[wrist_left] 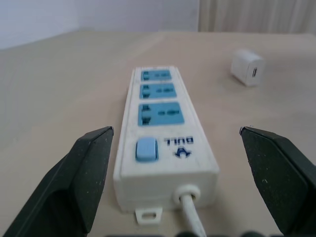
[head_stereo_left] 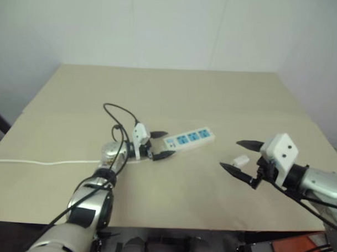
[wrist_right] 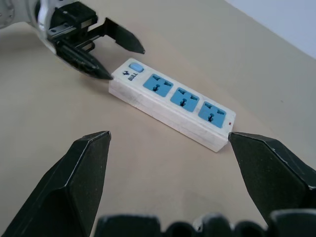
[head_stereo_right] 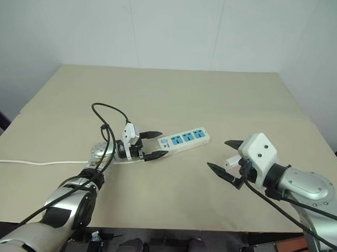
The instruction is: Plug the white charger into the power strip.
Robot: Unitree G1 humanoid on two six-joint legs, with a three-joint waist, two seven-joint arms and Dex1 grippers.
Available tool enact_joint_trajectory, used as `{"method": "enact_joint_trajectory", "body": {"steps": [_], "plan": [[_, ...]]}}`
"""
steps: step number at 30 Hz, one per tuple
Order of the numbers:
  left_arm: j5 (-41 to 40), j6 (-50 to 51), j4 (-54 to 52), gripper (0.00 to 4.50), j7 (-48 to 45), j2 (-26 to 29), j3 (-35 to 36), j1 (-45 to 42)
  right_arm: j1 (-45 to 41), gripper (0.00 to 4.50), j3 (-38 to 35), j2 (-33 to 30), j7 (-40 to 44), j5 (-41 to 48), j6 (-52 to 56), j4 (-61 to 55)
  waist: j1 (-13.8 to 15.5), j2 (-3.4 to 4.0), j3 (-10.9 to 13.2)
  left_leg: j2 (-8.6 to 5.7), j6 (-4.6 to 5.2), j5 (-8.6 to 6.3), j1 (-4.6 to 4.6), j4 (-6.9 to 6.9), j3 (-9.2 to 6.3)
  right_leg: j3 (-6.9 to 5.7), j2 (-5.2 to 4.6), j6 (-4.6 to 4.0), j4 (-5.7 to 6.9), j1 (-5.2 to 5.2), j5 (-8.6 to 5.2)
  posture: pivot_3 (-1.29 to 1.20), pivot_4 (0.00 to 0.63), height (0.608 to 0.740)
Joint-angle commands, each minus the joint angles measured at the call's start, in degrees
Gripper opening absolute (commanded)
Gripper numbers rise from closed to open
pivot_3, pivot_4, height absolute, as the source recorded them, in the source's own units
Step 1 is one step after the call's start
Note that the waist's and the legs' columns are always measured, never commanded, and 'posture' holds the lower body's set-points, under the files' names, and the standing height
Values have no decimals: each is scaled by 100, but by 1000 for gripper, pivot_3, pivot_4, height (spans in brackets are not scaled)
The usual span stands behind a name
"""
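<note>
The white charger (head_stereo_left: 241,160) lies on the tan table (head_stereo_left: 175,93), toward the robot's right of the middle, a small boxy cube with a slot showing on one face in the left wrist view. It is free of any grip and sits well apart from the power strip (head_stereo_left: 189,139), off beyond the strip's far, socket end. The power strip lies flat near the middle of the table, angled so that its switch end points toward the robot's left; its three blue sockets run in a row away from a pale blue switch, and all three are unoccupied. A thin white cord (head_stereo_left: 45,162) leaves the switch end and trails across the table to the left edge. The left claw (head_stereo_left: 159,145) is level with the table and points at the switch end of the strip, its two black fingers spread wide, one on each side of that end and holding nothing. A black cable (head_stereo_left: 118,120) loops up above the left wrist. The right claw (head_stereo_left: 242,157) hangs over the charger with its black fingers (head_stereo_left: 231,171) spread wide apart, the charger showing between them in the head views; whether they touch it I cannot tell.
</note>
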Motion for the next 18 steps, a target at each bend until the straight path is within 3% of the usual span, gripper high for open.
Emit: {"method": "enact_joint_trajectory", "body": {"steps": [1,7,18], "plan": [[45,-47,145,4456,545,-140,183,-347,-9,4500,-24,62,-286,1,109,-325,23,-1,0,0,0,0,0,0,-2,-2,0,0,0,0,0,0,150,740],[180,157,289,4456,298,-86,210,-422,225,4500,-89,31,-395,-3,135,-462,2,-1,0,0,2,-1,-4,2,-3,-6,0,1,-1,0,-1,0,150,740],[727,391,485,4456,826,-233,98,-444,0,4500,187,44,-613,-107,182,-372,5,-1,0,0,2,-1,-4,2,-4,-6,1,1,-1,0,-1,0,150,740]]}}
